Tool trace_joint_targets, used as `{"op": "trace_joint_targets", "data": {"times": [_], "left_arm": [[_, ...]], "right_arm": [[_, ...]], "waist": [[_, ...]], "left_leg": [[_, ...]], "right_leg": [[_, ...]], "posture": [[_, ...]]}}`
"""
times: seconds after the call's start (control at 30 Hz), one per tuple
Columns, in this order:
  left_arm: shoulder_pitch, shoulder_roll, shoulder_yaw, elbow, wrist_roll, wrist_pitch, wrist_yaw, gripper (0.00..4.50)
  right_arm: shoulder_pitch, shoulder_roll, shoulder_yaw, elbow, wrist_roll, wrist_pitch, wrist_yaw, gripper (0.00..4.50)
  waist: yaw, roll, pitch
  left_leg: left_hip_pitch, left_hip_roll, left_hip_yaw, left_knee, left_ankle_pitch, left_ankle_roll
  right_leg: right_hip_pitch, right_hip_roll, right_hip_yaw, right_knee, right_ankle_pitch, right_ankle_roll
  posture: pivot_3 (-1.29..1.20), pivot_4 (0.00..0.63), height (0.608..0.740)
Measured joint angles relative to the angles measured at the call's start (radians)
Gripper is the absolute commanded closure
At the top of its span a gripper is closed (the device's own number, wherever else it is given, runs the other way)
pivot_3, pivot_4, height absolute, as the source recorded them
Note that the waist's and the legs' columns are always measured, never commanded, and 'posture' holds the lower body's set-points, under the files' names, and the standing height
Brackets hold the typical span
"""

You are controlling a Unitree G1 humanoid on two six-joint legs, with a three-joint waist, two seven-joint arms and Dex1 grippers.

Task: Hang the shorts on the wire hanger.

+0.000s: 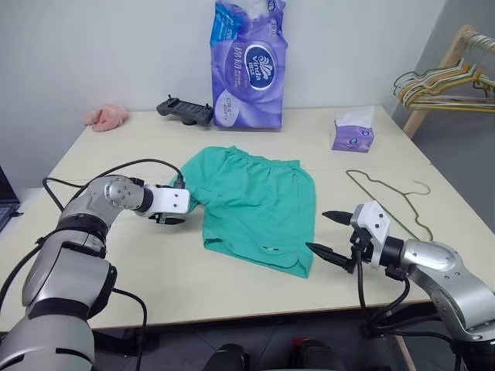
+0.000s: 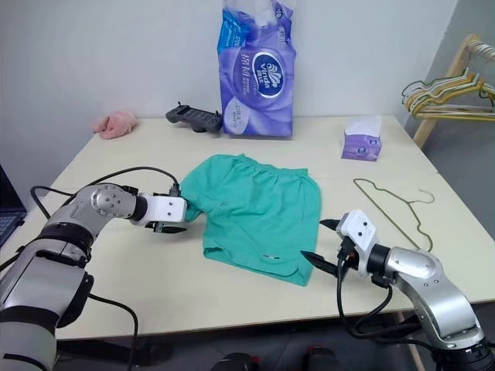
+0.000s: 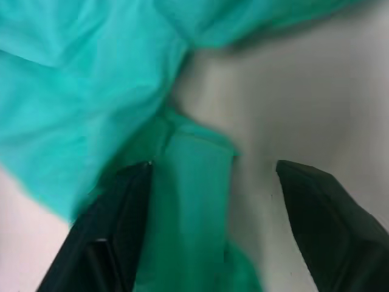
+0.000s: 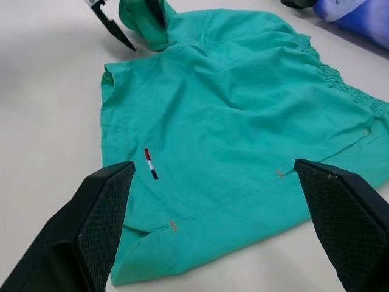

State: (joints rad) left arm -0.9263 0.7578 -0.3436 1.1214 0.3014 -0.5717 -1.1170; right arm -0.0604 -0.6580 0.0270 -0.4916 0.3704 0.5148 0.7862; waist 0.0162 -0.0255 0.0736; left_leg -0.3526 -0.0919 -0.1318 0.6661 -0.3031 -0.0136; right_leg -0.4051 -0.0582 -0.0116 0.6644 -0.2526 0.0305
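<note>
Cream table (image 1: pixel 155 278), shorts (image 1: pixel 259 205), wire hanger (image 1: pixel 387 199), tissue box (image 1: pixel 353 131)

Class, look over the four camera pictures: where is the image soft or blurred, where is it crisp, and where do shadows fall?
Left wrist view: the shorts and the gripper's fingers are soft and blurred. Right wrist view: crisp, the shorts' weave and small striped tag are clear. Left eye view: even light, with faint shadows on the table beside the tissue box and under the right gripper.
</note>
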Motion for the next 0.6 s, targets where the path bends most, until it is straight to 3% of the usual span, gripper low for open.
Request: {"op": "trace_joint_targets", "data": {"times": [0.13, 0.23, 0.33, 0.47, 0.6], "left_arm": [[0.124, -0.016, 0.117, -0.395, -0.253, 0.296, -0.188, 1.22], [0.290, -0.021, 0.150, -0.755, -0.389, 0.540, -0.222, 1.22], [0.426, -0.069, 0.124, -0.980, -0.451, 0.697, -0.214, 1.22], [0.526, -0.094, 0.070, -1.103, -0.453, 0.780, -0.181, 1.22], [0.540, -0.092, 0.026, -1.107, -0.413, 0.778, -0.180, 1.22]], "right_arm": [[0.013, -0.034, 0.031, 0.033, -0.039, -0.054, 0.044, 0.00], [0.003, -0.038, 0.043, 0.072, -0.054, -0.092, 0.065, 0.00], [-0.015, -0.036, 0.046, 0.116, -0.068, -0.110, 0.072, 0.00], [-0.039, -0.032, 0.049, 0.131, -0.074, -0.131, 0.083, 0.00], [-0.042, -0.030, 0.052, 0.143, -0.074, -0.134, 0.086, 0.00]], "waist": [[-0.002, 0.000, 0.000], [-0.017, 0.002, -0.001], [-0.022, 0.003, -0.002], [-0.016, 0.003, -0.001], [-0.008, 0.003, -0.002]], "left_leg": [[0.000, 0.000, 0.000, 0.001, -0.001, 0.001], [0.002, 0.000, 0.001, -0.001, -0.001, 0.001], [0.003, 0.002, 0.001, -0.001, -0.001, 0.001], [0.004, 0.002, 0.001, -0.002, -0.001, 0.001], [0.004, 0.001, 0.002, -0.001, -0.001, 0.001]], "right_leg": [[0.000, -0.001, 0.001, 0.000, 0.000, 0.000], [0.000, -0.003, 0.003, 0.000, 0.000, 0.000], [0.000, -0.003, 0.004, 0.001, 0.000, -0.001], [0.001, -0.002, 0.003, 0.000, 0.001, -0.001], [0.002, -0.003, 0.004, 0.000, 0.001, -0.002]], "posture": [[0.02, 0.055, 0.740], [0.02, 0.055, 0.740], [0.03, 0.053, 0.740], [0.02, 0.051, 0.740], [0.02, 0.046, 0.740]]}}
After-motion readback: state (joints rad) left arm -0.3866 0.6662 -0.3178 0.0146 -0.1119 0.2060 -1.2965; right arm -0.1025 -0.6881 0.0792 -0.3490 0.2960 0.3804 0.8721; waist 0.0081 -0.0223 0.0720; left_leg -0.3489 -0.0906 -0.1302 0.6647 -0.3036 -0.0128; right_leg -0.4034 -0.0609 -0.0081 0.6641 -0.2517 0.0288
